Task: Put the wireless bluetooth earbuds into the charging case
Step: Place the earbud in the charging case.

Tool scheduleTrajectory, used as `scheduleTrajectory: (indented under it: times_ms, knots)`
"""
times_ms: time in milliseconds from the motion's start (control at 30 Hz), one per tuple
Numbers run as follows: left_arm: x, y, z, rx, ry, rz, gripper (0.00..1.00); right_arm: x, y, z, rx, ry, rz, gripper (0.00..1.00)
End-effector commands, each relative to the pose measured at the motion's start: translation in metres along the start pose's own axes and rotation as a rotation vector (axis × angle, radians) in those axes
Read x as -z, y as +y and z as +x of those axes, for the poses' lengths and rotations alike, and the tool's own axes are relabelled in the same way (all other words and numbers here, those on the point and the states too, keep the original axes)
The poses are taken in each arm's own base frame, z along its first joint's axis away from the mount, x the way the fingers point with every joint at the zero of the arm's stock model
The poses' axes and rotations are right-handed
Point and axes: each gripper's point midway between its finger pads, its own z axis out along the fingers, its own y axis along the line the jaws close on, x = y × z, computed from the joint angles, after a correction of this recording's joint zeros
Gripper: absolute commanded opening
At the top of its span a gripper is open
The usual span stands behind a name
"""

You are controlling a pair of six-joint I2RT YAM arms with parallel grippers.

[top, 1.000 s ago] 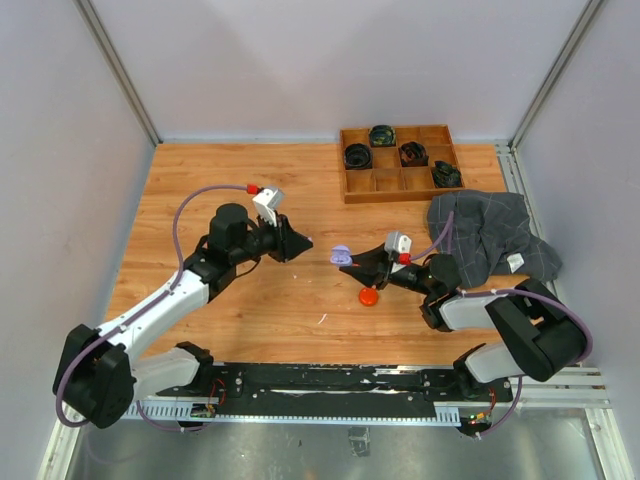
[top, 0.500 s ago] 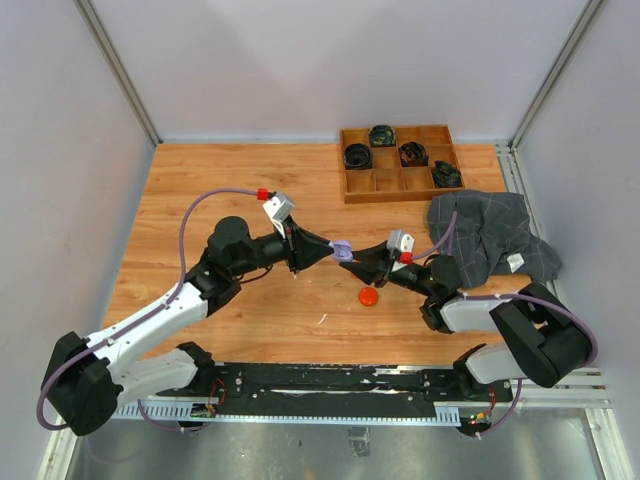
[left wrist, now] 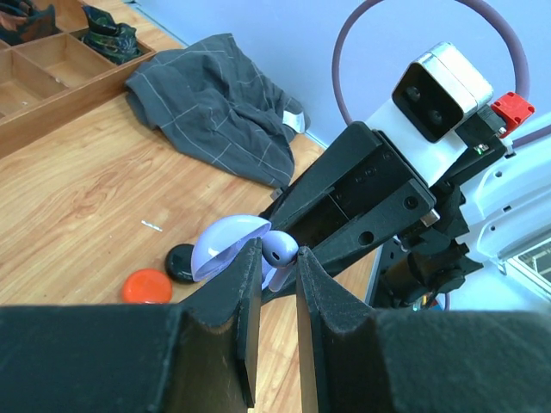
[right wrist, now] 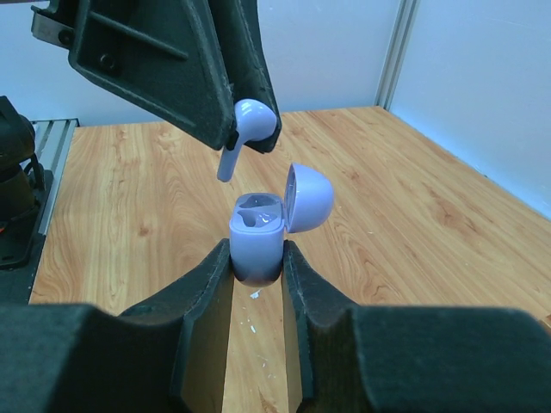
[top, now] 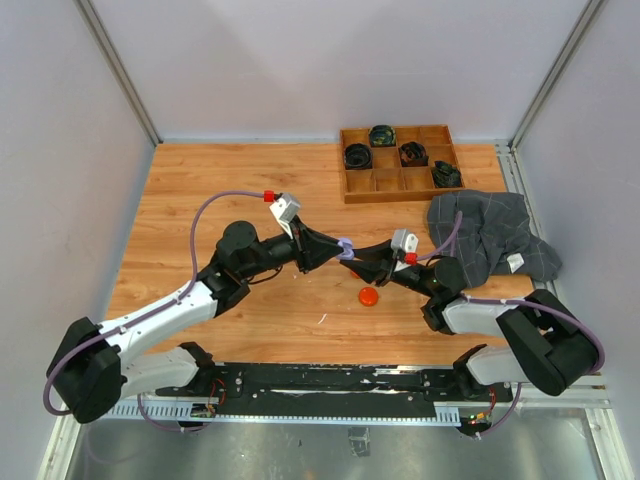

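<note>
- The left claw [left wrist: 277,258] is pinched almost fully together on the head of a pale lilac earbud [left wrist: 280,248], whose stem hangs below the pads.
- The right claw [right wrist: 256,258] is clamped on the lower body of the lilac charging case [right wrist: 256,245], which sits upright with its lid [right wrist: 308,196] swung open toward 3 o'clock.
- In the right wrist view the earbud hangs just above the case's open mouth, toward 11 o'clock and apart from it; one socket shows, and the rest of the inside is hard to make out.
- In the top view the two claws meet tip to tip, and the earbud is hidden between them.
- On the desk [top: 230,180], at 5 o'clock of the claws, lie an orange-red piece [top: 369,296] and, seen only by the left wrist, a black piece [left wrist: 182,261], possibly touching it.
- A grey checked cloth [top: 490,240] lies at 3 o'clock; its white tag [top: 515,262] is too small to read.
- A wooden compartment tray [top: 395,190] at 1 o'clock holds dark, indistinct things.
- The desk is wood-grained, and pale walls stand on three sides.
</note>
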Motion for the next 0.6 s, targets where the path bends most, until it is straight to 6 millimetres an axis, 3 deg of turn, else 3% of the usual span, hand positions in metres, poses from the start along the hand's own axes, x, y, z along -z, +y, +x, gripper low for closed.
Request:
scheduleTrajectory:
  times_ms: [0, 567]
  knots:
    - [-0.007, -0.005, -0.01, -0.014, -0.056, 0.016, 0.1, -0.001, 0.009, -0.017, 0.031, -0.06, -0.025, 0.13]
    - [-0.017, 0.004, 0.007, -0.008, -0.02, -0.004, 0.1, -0.001, 0.012, -0.023, 0.04, -0.077, -0.031, 0.13]
